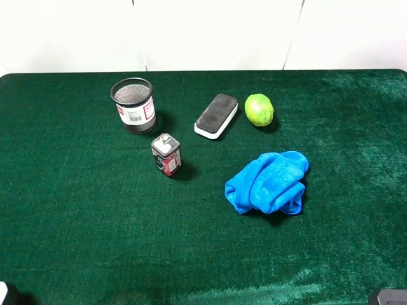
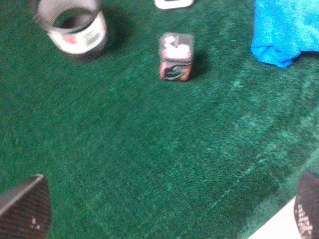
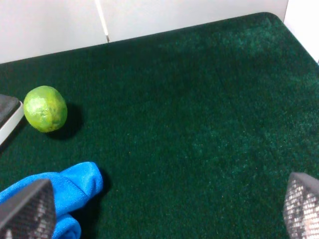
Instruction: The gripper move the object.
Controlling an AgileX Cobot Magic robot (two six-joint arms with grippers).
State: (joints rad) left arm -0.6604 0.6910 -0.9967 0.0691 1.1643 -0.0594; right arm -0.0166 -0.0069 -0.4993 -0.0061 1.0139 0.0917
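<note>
The object, a glossy lime-green fruit (image 1: 259, 109), lies on the green cloth-covered table at the back right of centre, beside the eraser. It also shows in the right wrist view as the fruit (image 3: 45, 108), far ahead of my right gripper (image 3: 164, 209), which is open with nothing between its fingers (image 3: 27, 211). My left gripper (image 2: 164, 214) is open too, hovering high near the table's front edge, and nothing is held. The fruit is out of the left wrist view. In the high view only a small bit of each arm (image 1: 388, 297) appears at the bottom edge.
A black-and-white eraser block (image 1: 216, 115) lies left of the fruit. A black mesh cup (image 1: 133, 105) stands at the back left, with a small tin (image 1: 166, 154) in front of it. A crumpled blue cloth (image 1: 268, 182) lies right of centre.
</note>
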